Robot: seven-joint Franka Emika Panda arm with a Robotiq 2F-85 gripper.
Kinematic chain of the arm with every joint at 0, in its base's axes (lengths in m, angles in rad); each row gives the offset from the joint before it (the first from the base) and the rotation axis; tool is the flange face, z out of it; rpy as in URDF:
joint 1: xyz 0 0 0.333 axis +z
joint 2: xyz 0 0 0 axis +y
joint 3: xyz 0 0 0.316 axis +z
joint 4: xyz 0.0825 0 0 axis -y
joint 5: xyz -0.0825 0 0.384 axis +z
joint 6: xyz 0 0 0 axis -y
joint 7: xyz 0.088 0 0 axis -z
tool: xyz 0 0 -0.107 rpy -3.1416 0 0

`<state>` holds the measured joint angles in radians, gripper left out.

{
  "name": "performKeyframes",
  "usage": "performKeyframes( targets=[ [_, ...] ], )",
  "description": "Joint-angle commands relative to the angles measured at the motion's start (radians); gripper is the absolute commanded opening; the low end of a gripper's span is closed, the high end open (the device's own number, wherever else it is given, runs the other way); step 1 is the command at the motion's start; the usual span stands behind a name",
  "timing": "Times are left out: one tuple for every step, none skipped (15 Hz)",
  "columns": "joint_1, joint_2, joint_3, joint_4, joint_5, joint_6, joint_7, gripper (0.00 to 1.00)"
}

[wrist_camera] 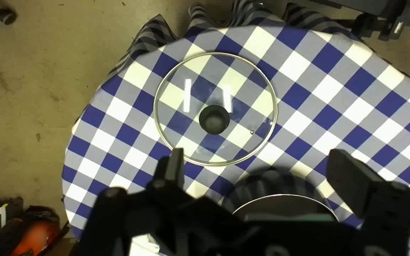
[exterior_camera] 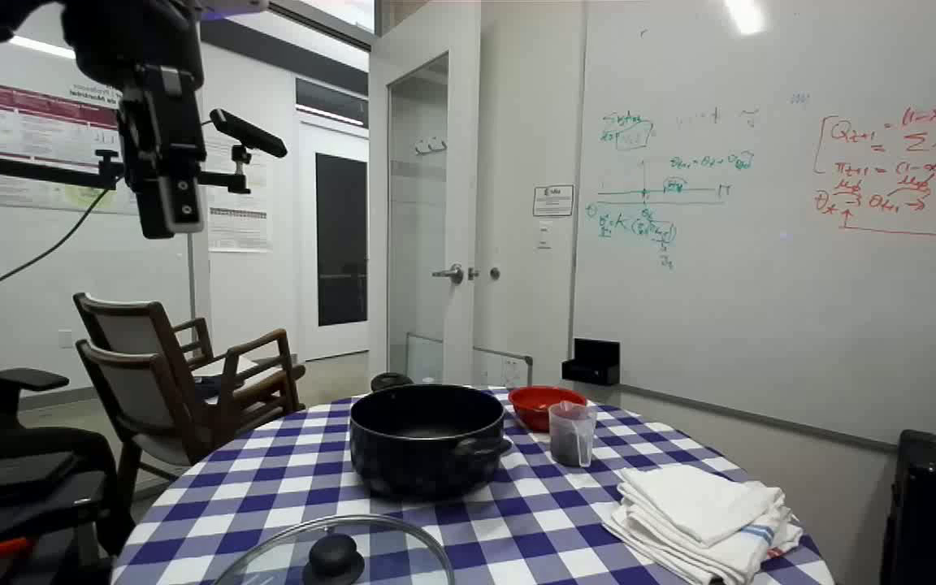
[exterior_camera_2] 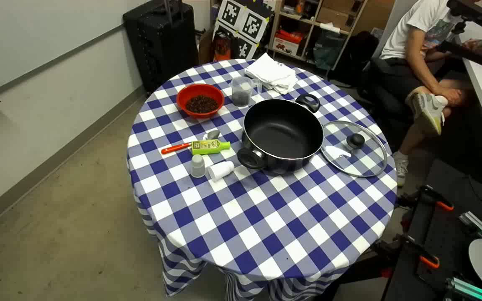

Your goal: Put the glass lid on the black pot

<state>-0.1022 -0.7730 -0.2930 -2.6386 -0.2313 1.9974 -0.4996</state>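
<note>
The glass lid lies flat on the checked cloth with its dark knob up. It shows in both exterior views and whole in the wrist view. The black pot stands upright and uncovered beside the lid, its inside bare. In the wrist view only part of the pot shows; the gripper body hides the rest. My gripper is open with nothing between its fingers. In an exterior view the gripper hangs high above the table's level, apart from lid and pot.
A red bowl with dark bits, a clear measuring cup and folded white towels stand around the pot. A green bottle, a red-handled utensil and two shakers lie or stand near one pot handle.
</note>
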Motion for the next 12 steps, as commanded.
performKeyframes(
  targets=[
    [0.0,0.0,0.0,0.002,0.001,-0.003,0.0,1.0],
    [0.0,0.0,0.0,0.002,0.001,-0.003,0.0,1.0],
    [0.0,0.0,0.0,0.002,0.001,-0.003,0.0,1.0],
    [0.0,0.0,0.0,0.002,0.001,-0.003,0.0,1.0],
    [0.0,0.0,0.0,0.002,0.001,-0.003,0.0,1.0],
    [0.0,0.0,0.0,0.002,0.001,-0.003,0.0,1.0],
    [0.002,0.007,-0.004,0.004,0.007,0.0,0.001,1.0],
    [-0.001,0.017,-0.004,0.002,0.008,0.019,0.015,1.0],
    [-0.006,0.032,-0.001,-0.002,0.01,0.047,0.043,1.0],
    [-0.02,0.052,0.005,-0.008,0.008,0.088,0.091,1.0],
    [-0.016,0.075,-0.002,-0.008,0.02,0.108,0.103,1.0],
    [-0.013,0.108,-0.005,-0.011,0.032,0.134,0.12,1.0]
  ],
)
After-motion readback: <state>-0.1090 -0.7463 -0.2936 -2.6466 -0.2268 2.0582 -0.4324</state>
